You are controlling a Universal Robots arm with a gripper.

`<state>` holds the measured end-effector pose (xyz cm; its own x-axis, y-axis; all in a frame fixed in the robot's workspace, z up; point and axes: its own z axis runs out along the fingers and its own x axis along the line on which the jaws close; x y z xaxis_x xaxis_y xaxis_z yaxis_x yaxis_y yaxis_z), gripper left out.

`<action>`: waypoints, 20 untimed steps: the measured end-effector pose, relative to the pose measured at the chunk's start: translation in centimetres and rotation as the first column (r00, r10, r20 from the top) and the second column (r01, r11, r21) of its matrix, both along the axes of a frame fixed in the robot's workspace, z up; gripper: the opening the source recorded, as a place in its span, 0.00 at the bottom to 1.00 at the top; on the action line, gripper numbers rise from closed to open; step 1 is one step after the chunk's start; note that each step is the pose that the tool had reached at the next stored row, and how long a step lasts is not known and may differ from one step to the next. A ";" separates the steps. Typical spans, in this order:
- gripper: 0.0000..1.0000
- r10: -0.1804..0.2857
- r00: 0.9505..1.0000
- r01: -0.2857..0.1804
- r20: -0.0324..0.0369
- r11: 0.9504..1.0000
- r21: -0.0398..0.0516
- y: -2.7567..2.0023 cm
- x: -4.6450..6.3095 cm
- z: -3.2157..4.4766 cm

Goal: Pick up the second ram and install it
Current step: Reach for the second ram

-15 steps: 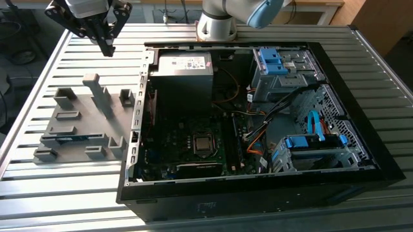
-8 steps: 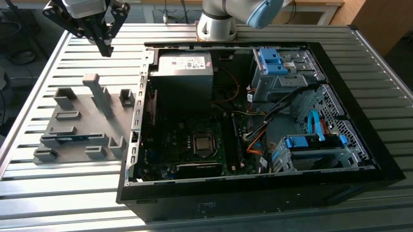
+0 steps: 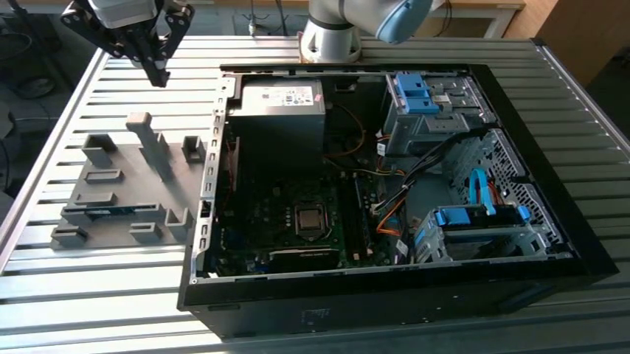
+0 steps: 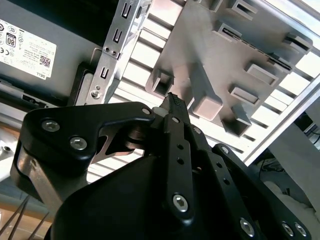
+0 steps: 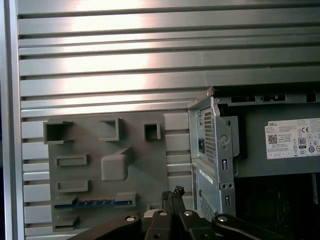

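- My gripper (image 3: 158,74) hangs over the slatted table (image 3: 99,310), at about eleven o'clock in the exterior view. Its fingers are pressed together and carry nothing.
- The grey holder (image 3: 138,177) lies flat on the table at nine o'clock from the open computer case (image 3: 394,291), just beside the case wall. I judge it sits there so that parts stay within short reach of the motherboard (image 3: 285,243).
- From the holder, I am at roughly twelve o'clock and well apart from it, not touching any of its blocks.
- The second ram (image 3: 108,212) sits in a long slot near the holder's seven o'clock corner. It stands on its long edge, which I judge leaves the upper edge free for a pinch from above.
- In the first wrist view the second ram (image 5: 95,202) shows as a thin blue strip along the slot, broken into short segments. Chips and label cannot be made out.
- The pick-up is not yet done: the stick is seated in the holder, untouched.
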<state>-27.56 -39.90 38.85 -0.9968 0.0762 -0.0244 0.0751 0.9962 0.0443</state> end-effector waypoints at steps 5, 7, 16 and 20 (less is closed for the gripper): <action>0.11 0.000 1.000 0.000 0.000 1.000 0.000 0.00 -0.3 -0.03; 0.11 0.000 1.000 0.000 0.000 1.000 0.000 0.00 -0.5 -0.05; 0.11 0.000 1.000 0.000 0.000 1.000 0.000 0.00 -1.0 -0.09; 0.11 0.000 1.000 0.000 0.000 1.000 0.000 0.00 -1.3 -0.11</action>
